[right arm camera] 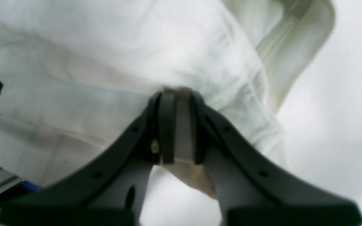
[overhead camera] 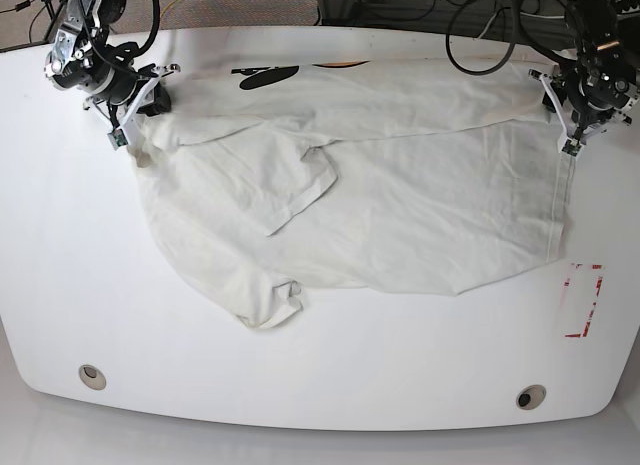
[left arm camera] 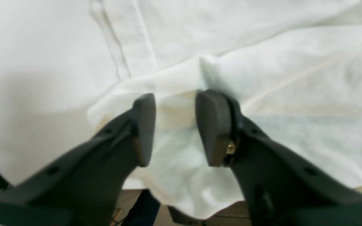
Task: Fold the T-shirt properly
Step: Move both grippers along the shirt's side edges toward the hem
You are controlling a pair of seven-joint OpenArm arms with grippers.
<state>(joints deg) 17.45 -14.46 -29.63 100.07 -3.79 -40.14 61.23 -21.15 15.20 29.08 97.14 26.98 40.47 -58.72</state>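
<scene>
The cream T-shirt (overhead camera: 400,215) lies spread and wrinkled across the white table (overhead camera: 330,385), one sleeve folded onto the body. Black lettering (overhead camera: 265,75) and a bit of orange print (overhead camera: 340,63) show at its far edge. In the base view my right gripper (overhead camera: 125,133) sits at the shirt's far-left corner. Its wrist view shows it (right arm camera: 181,125) shut on a bunched fold of T-shirt (right arm camera: 105,47) cloth. My left gripper (overhead camera: 568,135) is at the shirt's far-right edge. Up close it (left arm camera: 174,128) stands open, pads apart, with T-shirt (left arm camera: 262,62) fabric lying between and beyond them.
A red-outlined rectangle (overhead camera: 583,300) is marked on the table at the right, beside the shirt's hem. Two round holes (overhead camera: 92,376) (overhead camera: 531,396) sit near the table's front edge. Cables (overhead camera: 480,25) run along the back behind the arms.
</scene>
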